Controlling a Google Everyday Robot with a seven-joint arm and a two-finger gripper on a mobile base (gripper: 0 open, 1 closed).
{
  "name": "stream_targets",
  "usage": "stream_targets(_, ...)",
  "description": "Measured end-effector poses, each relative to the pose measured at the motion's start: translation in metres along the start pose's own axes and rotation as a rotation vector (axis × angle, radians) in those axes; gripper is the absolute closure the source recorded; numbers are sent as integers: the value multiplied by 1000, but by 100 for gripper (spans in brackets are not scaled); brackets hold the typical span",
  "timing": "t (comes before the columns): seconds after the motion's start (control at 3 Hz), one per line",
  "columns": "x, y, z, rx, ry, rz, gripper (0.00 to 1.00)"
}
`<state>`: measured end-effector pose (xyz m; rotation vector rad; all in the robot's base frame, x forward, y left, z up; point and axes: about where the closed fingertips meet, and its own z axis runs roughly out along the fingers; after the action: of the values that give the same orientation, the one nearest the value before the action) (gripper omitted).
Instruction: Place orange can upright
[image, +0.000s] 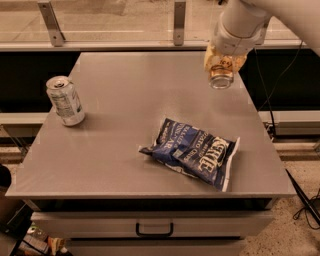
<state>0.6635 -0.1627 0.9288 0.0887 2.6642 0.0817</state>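
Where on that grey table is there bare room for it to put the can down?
The end effector holds the shiny copper-orange can over the far right corner. Bare grey tabletop runs between the silver-white can at left and the blue crisp bag; the near right is crowded.
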Motion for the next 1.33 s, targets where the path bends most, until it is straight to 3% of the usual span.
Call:
stream_targets(0.33,-7,-5,-21,-111,-136,-48,100)
stream_targets(1.0,-49,8,-54,-402,-391,-156,100)
stream_targets(1.33,-62,20,-64,-489,-475,-249,100)
